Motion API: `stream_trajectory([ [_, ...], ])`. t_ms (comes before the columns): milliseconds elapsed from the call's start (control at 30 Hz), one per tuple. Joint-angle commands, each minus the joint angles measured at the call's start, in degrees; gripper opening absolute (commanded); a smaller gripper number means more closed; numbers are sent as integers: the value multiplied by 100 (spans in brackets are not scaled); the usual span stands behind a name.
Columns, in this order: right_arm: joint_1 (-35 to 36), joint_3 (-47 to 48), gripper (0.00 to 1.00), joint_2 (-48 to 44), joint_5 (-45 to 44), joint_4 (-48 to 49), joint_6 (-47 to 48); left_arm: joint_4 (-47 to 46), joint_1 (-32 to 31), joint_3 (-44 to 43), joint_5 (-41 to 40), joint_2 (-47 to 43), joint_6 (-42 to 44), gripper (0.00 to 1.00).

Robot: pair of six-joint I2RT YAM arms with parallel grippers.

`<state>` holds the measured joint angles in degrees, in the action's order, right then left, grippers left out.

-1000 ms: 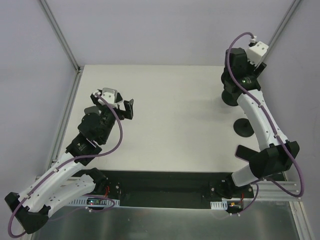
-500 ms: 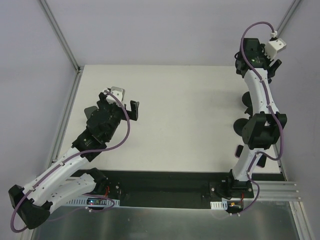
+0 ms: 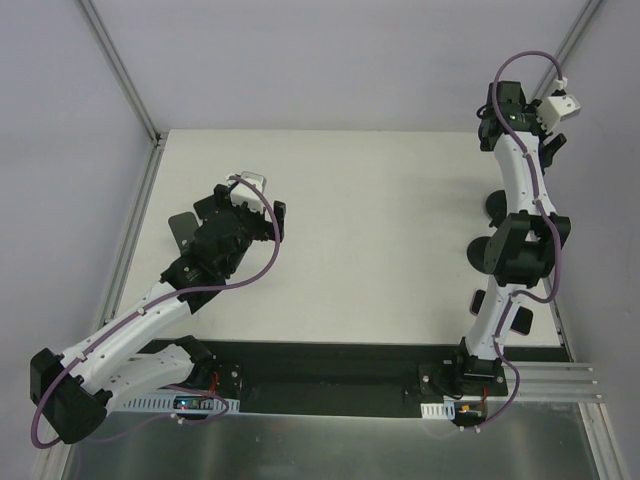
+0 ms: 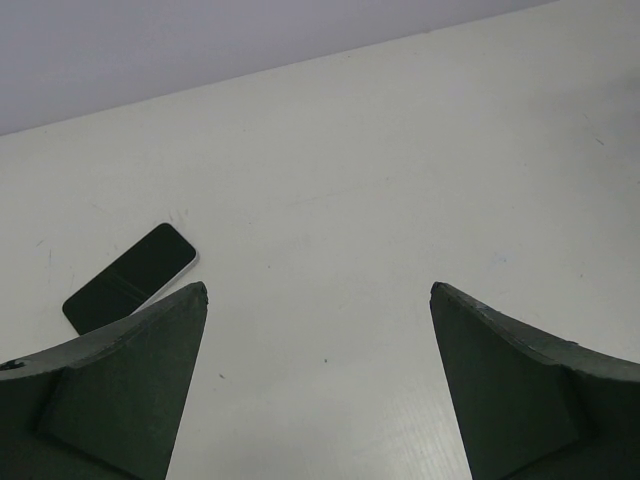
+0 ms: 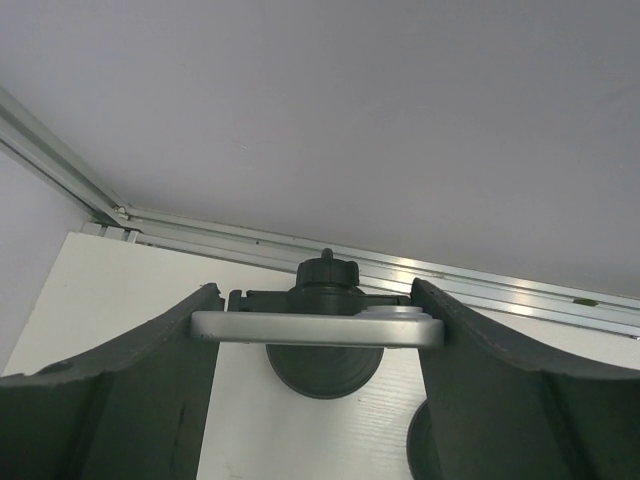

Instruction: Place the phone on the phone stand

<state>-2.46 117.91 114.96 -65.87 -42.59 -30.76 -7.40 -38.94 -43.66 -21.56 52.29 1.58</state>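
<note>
The phone [image 4: 130,278] lies flat on the white table, black and glossy, just beyond my left finger in the left wrist view. In the top view it [image 3: 179,228] is partly hidden by the left arm. My left gripper [image 4: 318,288] is open and empty above bare table, to the right of the phone; in the top view it [image 3: 252,205] sits left of centre. My right gripper [image 5: 315,290] holds the silver bar [image 5: 315,328] of the phone stand's head, touching both fingers, with the knob [image 5: 325,270] above and disc base [image 5: 322,375] below. In the top view it [image 3: 548,140] is raised at the far right.
A round black disc [image 3: 496,207] sits on the table under the right arm. A second black disc [image 3: 482,255] lies nearer, also seen in the right wrist view [image 5: 425,440]. Two small dark objects [image 3: 481,301] lie near the right arm's base. Aluminium frame rails [image 5: 480,280] edge the table.
The right arm has straightened and swung its gripper down and to the right. The left gripper has shifted right and turned, away from the phone.
</note>
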Motion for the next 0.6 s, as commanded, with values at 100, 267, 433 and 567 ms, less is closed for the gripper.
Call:
stream_trajectory([
  [100, -9, 488, 1, 194, -304, 137, -501, -227, -9, -20, -138, -52, -71, 91],
  [267, -9, 636, 1, 281, -260, 137, -633, -262, -9, 7, -173, 9, -62, 91],
  [433, -9, 1014, 1, 589, -277, 137, -519, -253, -9, 15, -173, 27, -79, 90],
  [567, -18, 1094, 1, 651, -278, 146, -554, -297, -17, 68, -199, -9, -71, 90],
])
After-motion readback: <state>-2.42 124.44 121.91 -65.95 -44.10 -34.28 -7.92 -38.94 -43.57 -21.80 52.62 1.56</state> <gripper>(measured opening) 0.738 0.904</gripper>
